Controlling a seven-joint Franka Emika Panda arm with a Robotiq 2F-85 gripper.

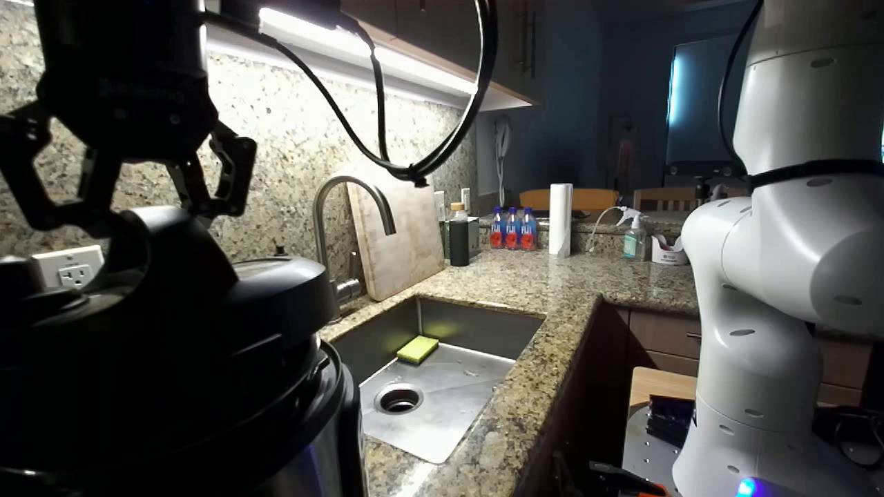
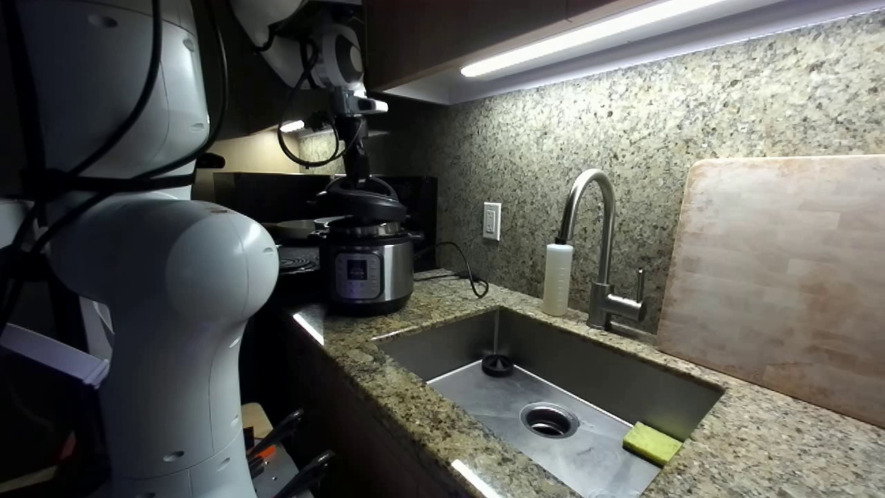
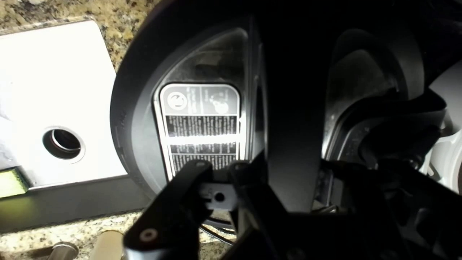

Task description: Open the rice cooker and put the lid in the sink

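In both exterior views the rice cooker [image 2: 370, 273] stands on the granite counter beside the sink [image 2: 615, 373]. Its black domed lid [image 2: 366, 205] is raised a little and tilted over it; a strip of shiny steel shows beneath. My gripper [image 2: 357, 178] points down from above, shut on the lid's top handle [image 3: 294, 137]. In the wrist view the gripper [image 3: 292, 171] has a finger on either side of that handle, and the lid's label faces the camera. The handle's far end is in shadow. The sink's floor and drain are visible left of the lid there.
A curved faucet [image 2: 607, 228] and a white bottle [image 2: 557, 277] stand behind the sink. Inside it lie a yellow sponge [image 2: 650, 443] and a black stopper [image 2: 497, 364]. A cutting board [image 2: 781, 277] leans on the wall. A lit cabinet [image 2: 422, 41] hangs overhead.
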